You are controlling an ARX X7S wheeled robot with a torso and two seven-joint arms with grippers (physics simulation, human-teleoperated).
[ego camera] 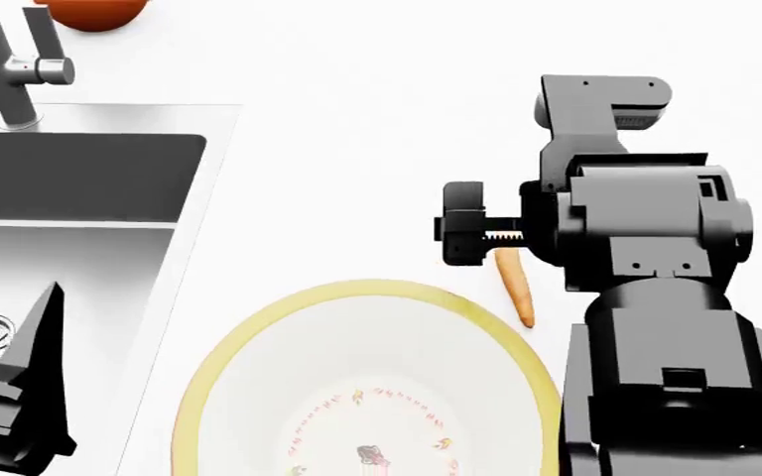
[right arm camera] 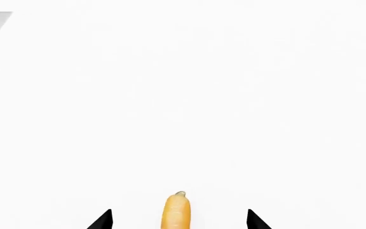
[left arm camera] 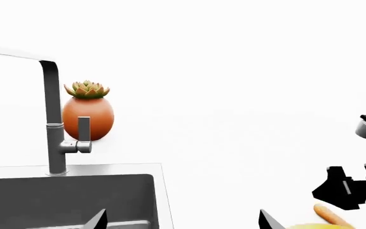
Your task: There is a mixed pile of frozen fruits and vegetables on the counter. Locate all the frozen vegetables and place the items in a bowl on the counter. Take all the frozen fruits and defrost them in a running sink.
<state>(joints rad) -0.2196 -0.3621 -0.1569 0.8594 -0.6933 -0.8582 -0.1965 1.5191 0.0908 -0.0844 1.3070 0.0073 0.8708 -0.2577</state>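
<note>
Orange, slim and stiff, the small tapered carrot point(right arm camera: 177, 211) lies on the plain white counter point(right arm camera: 234, 95) just beside the wide yellow-rimmed bowl point(ego camera: 235, 347). My right gripper point(right arm camera: 178, 220) straddles it, jaws open; I judge it light, slick, best pinched mid-shaft.

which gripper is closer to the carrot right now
Right. The right gripper straddles the carrot with open fingers, not yet touching it. The left gripper is off over the sink's edge, past the bowl.
</note>
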